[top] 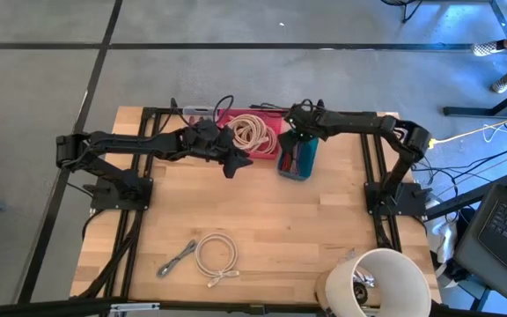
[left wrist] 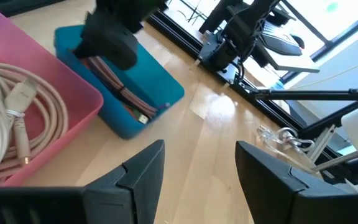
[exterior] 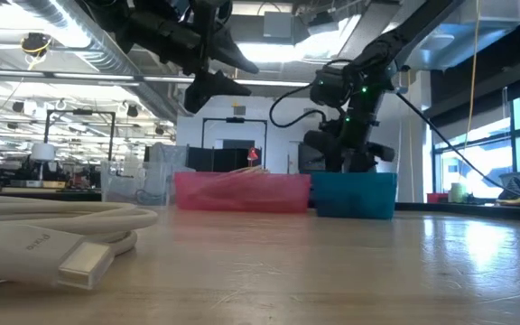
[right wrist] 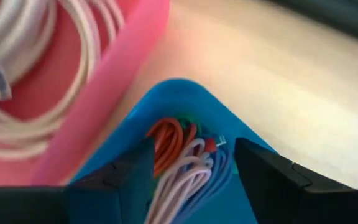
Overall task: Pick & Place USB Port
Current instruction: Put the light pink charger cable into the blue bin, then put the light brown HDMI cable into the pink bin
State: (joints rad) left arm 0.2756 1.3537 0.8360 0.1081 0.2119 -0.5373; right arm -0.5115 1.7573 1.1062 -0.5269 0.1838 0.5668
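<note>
Between right jaws: blue bin (right wrist: pixel 185 99) cables (right wrist: pixel 182 162).

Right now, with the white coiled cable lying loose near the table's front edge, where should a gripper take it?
Probably from straight above, across the bundled strands of the white coiled cable. It lies flat on the table, and the loop's far side looks clear of the small grey cable beside it.

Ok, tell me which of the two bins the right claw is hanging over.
The blue bin, holding coloured cables, beside the pink bin with its coiled white cable. The right claw sits open directly above the blue one.
</note>
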